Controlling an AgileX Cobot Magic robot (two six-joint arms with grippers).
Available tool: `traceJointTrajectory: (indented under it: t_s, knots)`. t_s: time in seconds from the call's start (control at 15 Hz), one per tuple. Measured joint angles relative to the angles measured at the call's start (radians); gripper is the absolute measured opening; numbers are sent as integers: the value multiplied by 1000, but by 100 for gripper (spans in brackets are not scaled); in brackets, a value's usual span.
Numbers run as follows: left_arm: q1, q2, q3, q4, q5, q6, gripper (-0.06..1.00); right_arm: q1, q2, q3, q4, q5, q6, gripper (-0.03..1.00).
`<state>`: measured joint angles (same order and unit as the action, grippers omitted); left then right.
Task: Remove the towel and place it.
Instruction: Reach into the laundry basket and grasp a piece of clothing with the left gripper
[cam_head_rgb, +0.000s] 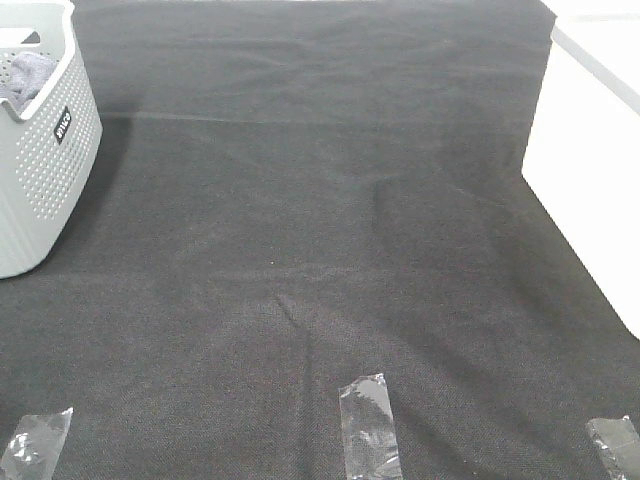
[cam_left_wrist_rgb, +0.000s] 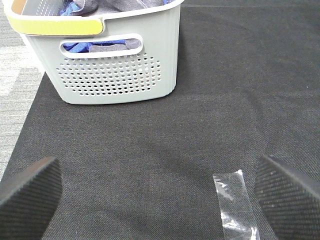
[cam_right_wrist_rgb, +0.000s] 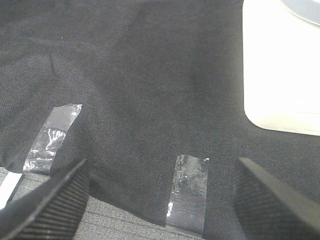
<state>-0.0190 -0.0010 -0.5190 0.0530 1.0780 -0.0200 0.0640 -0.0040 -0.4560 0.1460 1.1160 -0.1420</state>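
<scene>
The greyish towel (cam_head_rgb: 30, 75) lies bunched inside the pale grey perforated basket (cam_head_rgb: 45, 190) at the far left of the table. The left wrist view shows the towel (cam_left_wrist_rgb: 112, 48) through the basket's handle slot and over its rim, beside some blue cloth (cam_left_wrist_rgb: 75, 46). My left gripper (cam_left_wrist_rgb: 157, 192) is open, well above the black cloth a short way in front of the basket (cam_left_wrist_rgb: 115, 75), holding nothing. Over the table's front edge, my right gripper (cam_right_wrist_rgb: 160, 197) stands open and empty. Neither arm shows in the exterior high view.
A black cloth (cam_head_rgb: 320, 250) covers the table. Strips of clear tape (cam_head_rgb: 370, 425) sit along its front edge, with others at the left (cam_head_rgb: 35, 445) and right (cam_head_rgb: 615, 445). A white box (cam_head_rgb: 590, 150) stands at the right side.
</scene>
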Motion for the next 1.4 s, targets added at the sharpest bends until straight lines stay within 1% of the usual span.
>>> traceJointTrajectory:
  t_s: [0.2, 0.33, 0.47, 0.6, 0.8, 1.0, 1.13, 1.33, 1.4]
  knots:
    - [0, 79, -1, 0, 2, 8, 99, 0, 0, 0, 0, 0, 0, 77]
    - [0, 211, -77, 0, 43, 142, 99, 0, 0, 0, 0, 0, 0, 77]
    - [0, 354, -202, 14, 94, 303, 99, 0, 0, 0, 0, 0, 0, 77]
    - [0, 518, -335, 72, 134, 449, 99, 0, 0, 0, 0, 0, 0, 77]
    - [0, 782, -567, 147, 140, 671, 99, 0, 0, 0, 0, 0, 0, 77]
    - [0, 1057, -774, 230, 140, 827, 99, 0, 0, 0, 0, 0, 0, 77]
    - [0, 1262, -905, 339, 139, 888, 99, 0, 0, 0, 0, 0, 0, 77]
    - [1, 1504, -1051, 490, 137, 936, 99, 0, 0, 0, 0, 0, 0, 77]
    - [13, 1578, -1091, 512, 132, 960, 99, 0, 0, 0, 0, 0, 0, 77]
